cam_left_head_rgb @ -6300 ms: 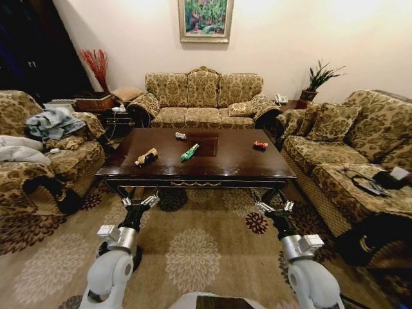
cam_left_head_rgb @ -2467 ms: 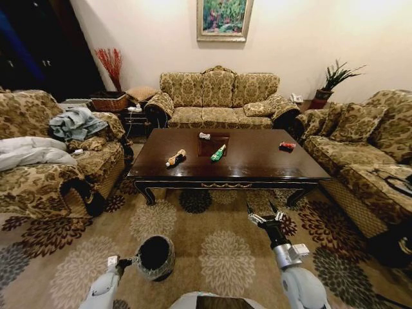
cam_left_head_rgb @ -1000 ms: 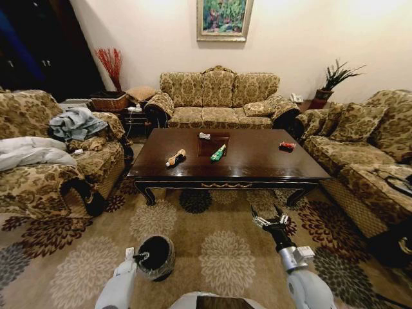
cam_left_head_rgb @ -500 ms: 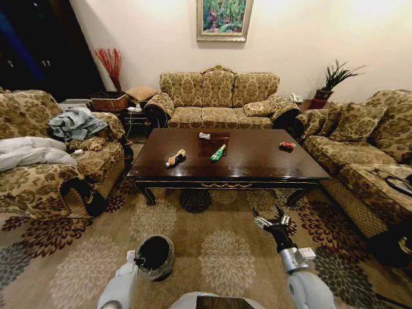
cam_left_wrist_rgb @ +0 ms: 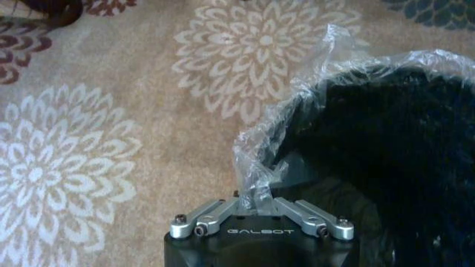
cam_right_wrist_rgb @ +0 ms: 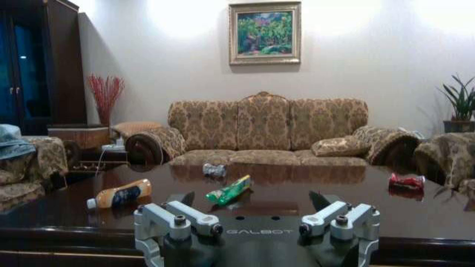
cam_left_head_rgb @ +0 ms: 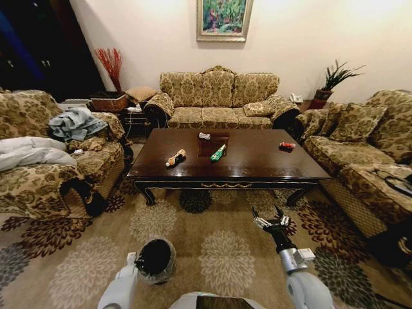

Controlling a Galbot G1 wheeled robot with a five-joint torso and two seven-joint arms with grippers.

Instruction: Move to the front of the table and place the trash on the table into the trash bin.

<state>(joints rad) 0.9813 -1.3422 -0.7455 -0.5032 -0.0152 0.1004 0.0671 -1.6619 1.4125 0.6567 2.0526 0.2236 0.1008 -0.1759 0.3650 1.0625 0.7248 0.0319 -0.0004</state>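
The dark glossy table (cam_left_head_rgb: 257, 168) stands ahead on the carpet. On it lies the trash: a tan-and-dark bottle (cam_left_head_rgb: 174, 157), a green wrapper (cam_left_head_rgb: 219, 152), a white scrap (cam_left_head_rgb: 204, 136) and a red piece (cam_left_head_rgb: 287, 145). My left gripper (cam_left_head_rgb: 136, 260) is low at the near left, shut on the bag-lined rim of the black trash bin (cam_left_head_rgb: 155, 259). The left wrist view shows the left gripper (cam_left_wrist_rgb: 258, 196) pinching the clear bag at the trash bin (cam_left_wrist_rgb: 386, 167). My right gripper (cam_left_head_rgb: 271, 222) hangs open short of the table. The right gripper (cam_right_wrist_rgb: 248, 204) faces the bottle (cam_right_wrist_rgb: 119, 196), wrapper (cam_right_wrist_rgb: 228, 190), scrap (cam_right_wrist_rgb: 213, 169) and red piece (cam_right_wrist_rgb: 405, 181).
Patterned sofas flank the table: one behind (cam_left_head_rgb: 219, 96), one on the left with clothes (cam_left_head_rgb: 45, 161), one on the right (cam_left_head_rgb: 367, 154). A small side table with a woven basket (cam_left_head_rgb: 109, 102) stands back left. Flowered carpet (cam_left_head_rgb: 219, 251) lies between me and the table.
Since the earliest frame the view has shifted left, and the trash bin is now in my left gripper. Over the last second the bin shifted slightly; the right gripper barely moved.
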